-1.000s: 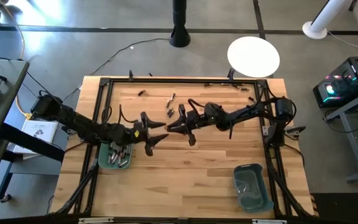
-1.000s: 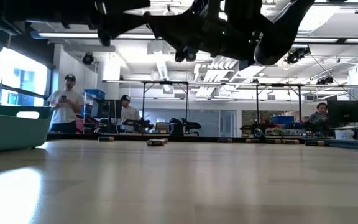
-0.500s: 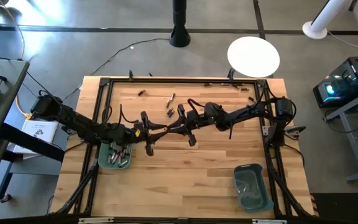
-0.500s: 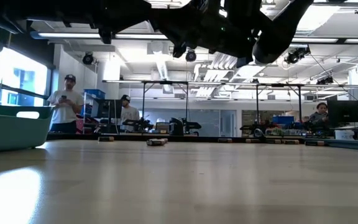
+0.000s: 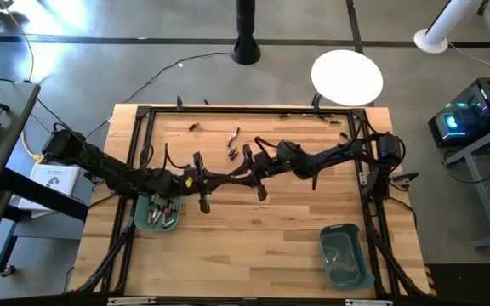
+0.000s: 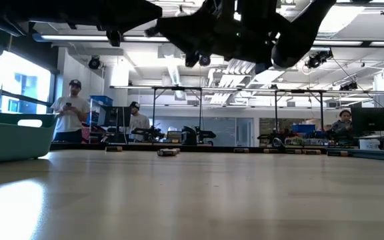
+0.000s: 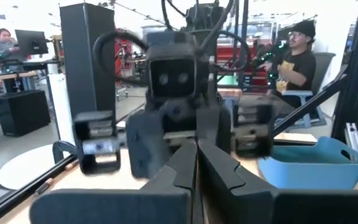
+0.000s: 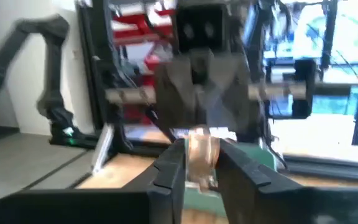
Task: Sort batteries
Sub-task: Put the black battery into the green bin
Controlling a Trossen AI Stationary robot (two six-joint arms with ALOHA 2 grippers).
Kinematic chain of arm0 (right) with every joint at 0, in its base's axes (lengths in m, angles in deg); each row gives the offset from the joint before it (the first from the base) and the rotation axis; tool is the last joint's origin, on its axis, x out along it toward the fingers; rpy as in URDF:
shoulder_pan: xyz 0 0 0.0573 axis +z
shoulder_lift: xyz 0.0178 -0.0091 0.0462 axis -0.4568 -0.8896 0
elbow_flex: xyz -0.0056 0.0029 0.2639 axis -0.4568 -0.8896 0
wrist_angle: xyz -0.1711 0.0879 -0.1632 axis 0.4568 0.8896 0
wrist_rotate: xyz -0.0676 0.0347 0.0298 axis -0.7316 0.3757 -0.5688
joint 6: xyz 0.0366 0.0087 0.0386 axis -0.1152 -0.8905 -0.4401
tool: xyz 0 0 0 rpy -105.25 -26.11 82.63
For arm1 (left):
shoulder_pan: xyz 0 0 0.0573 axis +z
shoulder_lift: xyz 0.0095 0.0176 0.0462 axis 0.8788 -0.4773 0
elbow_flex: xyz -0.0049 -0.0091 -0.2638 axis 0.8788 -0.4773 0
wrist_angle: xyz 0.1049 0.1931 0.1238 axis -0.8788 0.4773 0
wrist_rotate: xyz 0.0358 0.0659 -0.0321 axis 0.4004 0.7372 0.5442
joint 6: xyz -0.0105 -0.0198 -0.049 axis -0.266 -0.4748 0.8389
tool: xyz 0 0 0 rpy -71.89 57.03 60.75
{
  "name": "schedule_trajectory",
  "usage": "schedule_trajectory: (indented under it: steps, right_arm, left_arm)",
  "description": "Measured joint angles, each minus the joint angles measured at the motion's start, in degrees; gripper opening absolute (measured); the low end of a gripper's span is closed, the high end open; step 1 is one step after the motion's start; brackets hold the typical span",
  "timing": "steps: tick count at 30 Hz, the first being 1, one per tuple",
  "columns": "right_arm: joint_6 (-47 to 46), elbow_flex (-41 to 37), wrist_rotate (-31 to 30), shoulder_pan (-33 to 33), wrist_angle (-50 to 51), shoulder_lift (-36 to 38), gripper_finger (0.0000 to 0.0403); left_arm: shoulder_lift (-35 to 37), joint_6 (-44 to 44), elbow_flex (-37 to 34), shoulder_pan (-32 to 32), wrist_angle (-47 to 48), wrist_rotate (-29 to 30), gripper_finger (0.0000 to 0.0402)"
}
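the two arms meet tip to tip above the middle of the counter (image 5: 253, 246), and the coppery battery (image 8: 201, 154) lies roughly level, lengthwise between the fingers of the right gripper (image 8: 202, 163), which look partly spread around it. the left gripper (image 5: 213, 178) sits directly opposite, nose to nose with the right, its fingers pressed together; whether it pinches the battery's far end i cannot tell. judging by this, the coming move is a handover toward the left teal bin (image 5: 158, 212), just beside the left arm, with more batteries (image 5: 232, 141) loose near the far edge

Readable text: none in any view.
White sheet (image 5: 55, 179) beside the worktop (image 5: 253, 255): dark print, too small to read.
Labels, brands, numbers: none legible.
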Motion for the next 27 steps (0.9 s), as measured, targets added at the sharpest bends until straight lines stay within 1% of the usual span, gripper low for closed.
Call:
schedule_trajectory:
  steps: [3,7,9,13,16,18,22,25,27]
  right_arm:
    - [0.0,0.0,-1.4,-0.1,1.1,-0.1,0.0109]
    - [0.6,0.0,-6.8,-0.3,4.9,0.0,0.0143]
    - [1.5,0.0,-8.4,-0.8,8.1,0.0,0.0153]
    - [4.0,0.0,-8.8,-2.1,16.9,0.0,0.0160]
    - [8.3,0.0,-8.6,-3.0,26.0,0.0,0.0163]
    - [12.6,0.0,-8.4,-3.9,29.6,-0.6,0.0172]
    - [17.7,1.5,-7.0,-6.3,31.1,-3.9,0.0208]
    - [20.8,5.8,-2.3,-7.6,33.4,-8.3,0.0241]
    - [23.3,9.5,-1.2,-7.8,34.3,-11.5,0.0257]
  left_arm:
    - [0.0,-0.4,0.0,0.0,0.0,0.0,0.0002]
    - [0.0,0.1,0.0,0.0,1.5,0.1,0.0002]
    - [0.0,2.0,0.0,0.0,3.8,0.8,0.0002]
    - [0.0,6.9,0.0,0.0,9.7,1.0,0.0002]
    - [0.0,10.8,0.0,0.1,14.0,1.1,0.0001]
    - [0.0,13.2,0.0,0.2,15.7,1.1,0.0001]
    - [0.0,15.6,-0.1,0.2,16.6,1.1,0.0000]
    - [0.0,16.8,-0.1,0.2,16.7,1.1,0.0000]
    - [0.0,17.6,-0.1,0.2,16.6,1.1,0.0000]
